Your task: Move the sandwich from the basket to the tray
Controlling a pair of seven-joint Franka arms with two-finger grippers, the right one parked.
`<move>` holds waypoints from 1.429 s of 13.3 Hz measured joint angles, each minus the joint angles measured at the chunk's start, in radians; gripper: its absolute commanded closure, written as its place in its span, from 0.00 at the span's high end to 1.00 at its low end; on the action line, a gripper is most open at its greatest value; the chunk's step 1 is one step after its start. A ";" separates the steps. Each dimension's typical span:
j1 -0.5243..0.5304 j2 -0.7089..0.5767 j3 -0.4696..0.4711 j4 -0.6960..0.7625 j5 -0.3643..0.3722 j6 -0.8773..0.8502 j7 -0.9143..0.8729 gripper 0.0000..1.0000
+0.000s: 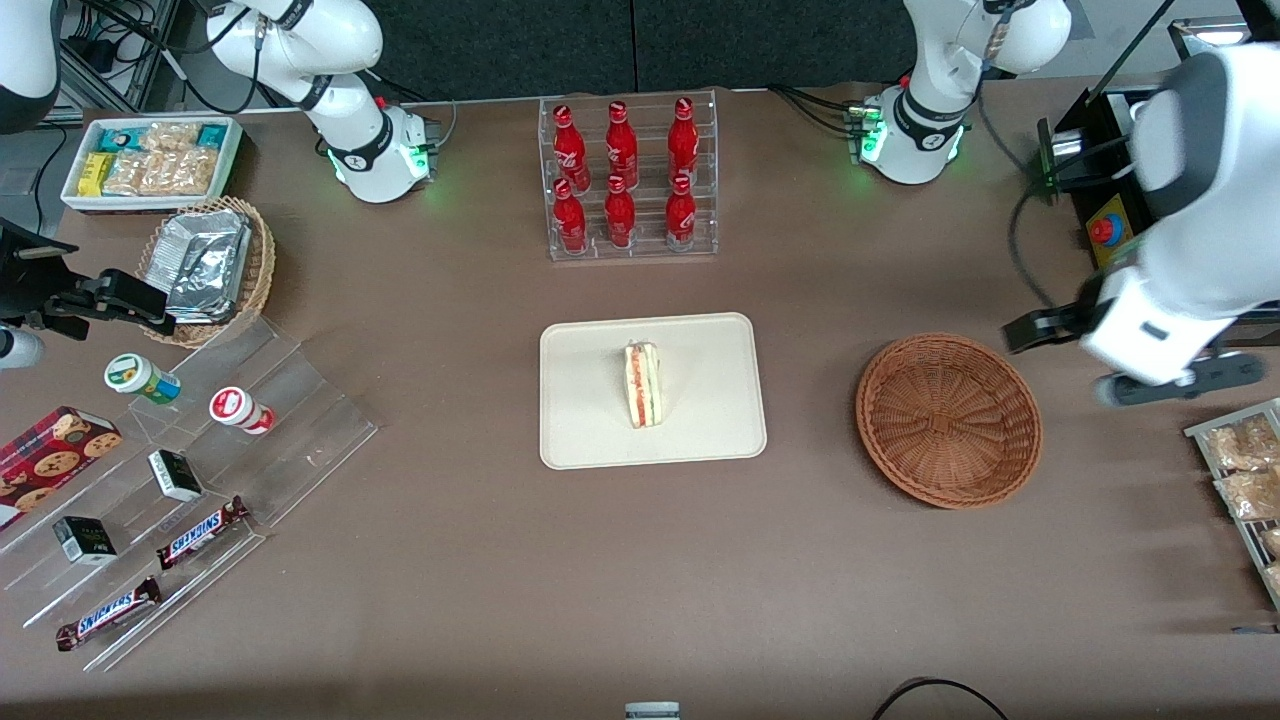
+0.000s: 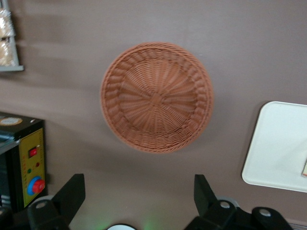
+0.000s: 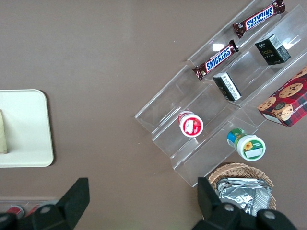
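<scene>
The sandwich (image 1: 643,385) stands on its edge on the cream tray (image 1: 580,440), at the middle of the worktop. The wicker basket (image 1: 948,420) holds nothing and sits well apart from the tray, toward the working arm's end of the table. The left gripper (image 2: 139,191) hangs above the table near that basket, its fingers (image 2: 72,191) spread wide with nothing between them.

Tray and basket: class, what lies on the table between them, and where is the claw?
Nothing: in the front view only bare brown table separates the tray holding the sandwich from the empty basket. The open claw hovers above the table beside the basket.
</scene>
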 measured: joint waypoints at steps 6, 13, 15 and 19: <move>0.474 -0.073 -0.473 -0.001 -0.009 -0.027 0.020 1.00; 0.709 -0.194 -0.775 -0.105 0.082 -0.040 0.108 1.00; 0.707 -0.233 -0.766 -0.152 0.083 -0.040 0.144 1.00; 0.679 -0.240 -0.737 -0.139 0.083 -0.035 0.159 1.00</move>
